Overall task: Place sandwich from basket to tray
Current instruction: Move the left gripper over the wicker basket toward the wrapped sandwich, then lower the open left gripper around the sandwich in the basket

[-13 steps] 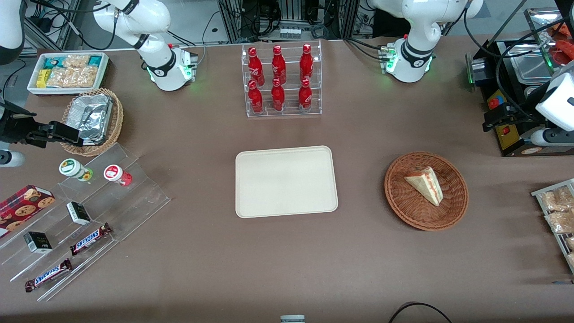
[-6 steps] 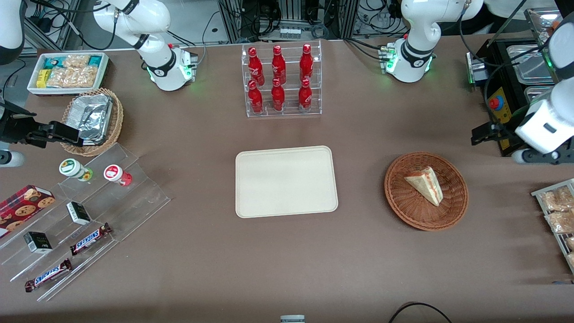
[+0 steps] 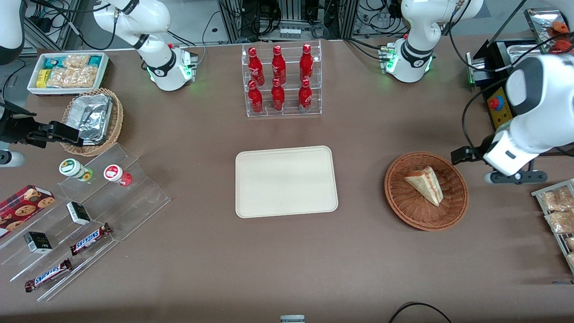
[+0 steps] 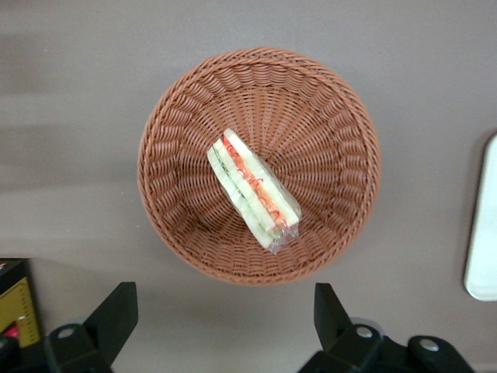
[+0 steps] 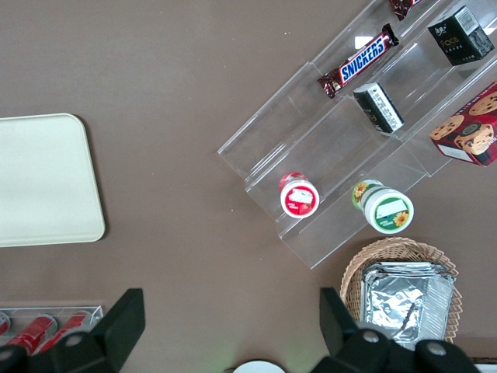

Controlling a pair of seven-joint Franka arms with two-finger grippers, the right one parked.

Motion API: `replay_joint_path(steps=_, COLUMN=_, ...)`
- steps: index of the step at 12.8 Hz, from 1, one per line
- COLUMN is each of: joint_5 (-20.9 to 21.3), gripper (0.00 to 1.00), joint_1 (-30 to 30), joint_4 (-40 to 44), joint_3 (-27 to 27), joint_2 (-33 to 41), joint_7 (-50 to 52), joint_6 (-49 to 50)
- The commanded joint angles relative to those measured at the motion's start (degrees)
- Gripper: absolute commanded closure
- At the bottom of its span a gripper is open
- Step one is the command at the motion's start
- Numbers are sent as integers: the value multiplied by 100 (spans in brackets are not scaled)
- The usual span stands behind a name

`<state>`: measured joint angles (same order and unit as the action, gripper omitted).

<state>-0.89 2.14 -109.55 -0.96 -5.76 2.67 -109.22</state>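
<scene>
Left wrist view: the gripper (image 4: 225, 311) hangs over bare table just outside the basket's rim, its two fingers (image 4: 115, 311) spread wide with nothing between them.
Gripper in the front view: the gripper (image 3: 464, 155) sits just off the basket's edge toward the working arm's end of the table, above the table surface.
Sandwich: the sandwich (image 4: 252, 189) lies inside the basket, a clear-wrapped wedge resting on its side, its red, white and green layers showing; seen from the front (image 3: 425, 184) it rests near the basket's middle.
Basket: the basket (image 3: 406, 204), round and reddish-brown, stands on the table beside the tray, apart from it.
Tray: the tray (image 3: 286, 181), cream and bare, lies flat at the table's middle; its rim edge also shows in the wrist view (image 4: 483, 233).
Bottle rack: a clear rack of red bottles (image 3: 280, 79) stands farther from the front camera than the tray.
</scene>
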Motion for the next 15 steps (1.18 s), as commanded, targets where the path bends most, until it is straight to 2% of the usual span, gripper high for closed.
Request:
replay_joint_path(steps=1, joint_5=2, gripper=0, joint_1=41, joint_4=-250, joint_3=8, joint_2=-65, joint_7=426, joint_6=-353)
replay_joint_path(steps=5, joint_5=-16, gripper=0, joint_1=103, joint_4=-874, joint_3=17, joint_2=-13, joint_7=1102, joint_6=-1152)
replay_joint_path(steps=12, joint_5=-78, gripper=0, joint_1=164, joint_4=-1603, joint_3=52, joint_2=31, joint_7=3008, joint_6=-2110)
replay_joint_path(steps=15, joint_5=-69, gripper=0, joint_1=287, joint_4=-1648, joint_3=78, joint_2=-30, joint_7=3493, joint_6=-2287)
